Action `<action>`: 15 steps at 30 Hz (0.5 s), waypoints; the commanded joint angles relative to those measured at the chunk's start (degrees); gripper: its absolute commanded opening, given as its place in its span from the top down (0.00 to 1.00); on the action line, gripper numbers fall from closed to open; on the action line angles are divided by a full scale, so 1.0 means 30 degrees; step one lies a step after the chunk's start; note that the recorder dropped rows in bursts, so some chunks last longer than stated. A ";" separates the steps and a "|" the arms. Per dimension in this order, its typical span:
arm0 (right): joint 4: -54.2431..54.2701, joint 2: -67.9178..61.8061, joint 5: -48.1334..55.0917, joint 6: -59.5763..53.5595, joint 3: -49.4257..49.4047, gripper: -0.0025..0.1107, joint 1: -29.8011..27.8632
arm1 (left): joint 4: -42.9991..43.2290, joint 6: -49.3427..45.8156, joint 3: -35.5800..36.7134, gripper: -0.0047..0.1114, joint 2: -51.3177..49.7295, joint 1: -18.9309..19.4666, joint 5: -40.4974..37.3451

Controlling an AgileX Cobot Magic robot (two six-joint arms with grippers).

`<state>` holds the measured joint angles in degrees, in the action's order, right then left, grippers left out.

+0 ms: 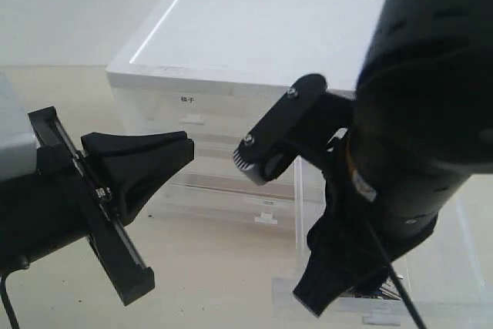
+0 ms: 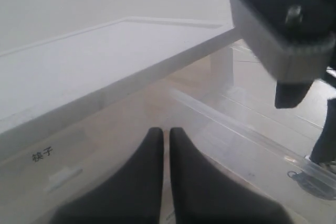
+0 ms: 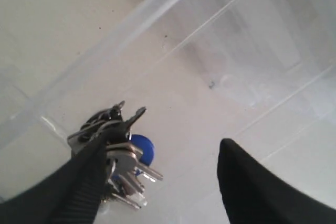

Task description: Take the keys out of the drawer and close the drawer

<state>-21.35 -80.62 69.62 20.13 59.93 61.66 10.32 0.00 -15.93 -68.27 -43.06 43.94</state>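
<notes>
Hovering the right gripper wide open and empty beside the keys lying in the drawer, left gripper closed, empty; judging them light, loose, slippery, best pinched across the bunch.

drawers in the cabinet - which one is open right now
The half-width drawer on the right, pulled far out toward the camera. The labelled half-width drawer on the left and the full-width drawers lower down sit flush in the cabinet.
</notes>
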 commanded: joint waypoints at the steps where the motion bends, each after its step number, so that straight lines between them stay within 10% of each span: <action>1: 0.0187 -0.0918 0.0115 -0.0122 0.0007 0.48 0.0039 | 0.0069 0.0221 0.0087 0.92 0.0104 0.0038 -0.0027; 15: 0.2816 -0.0946 0.0115 -0.1839 0.0007 0.60 0.0039 | 0.0069 0.0221 0.0087 0.92 0.0104 0.0038 -0.0078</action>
<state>-15.20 -83.55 69.28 15.85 59.92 61.66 10.32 0.00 -15.93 -68.27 -43.06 43.70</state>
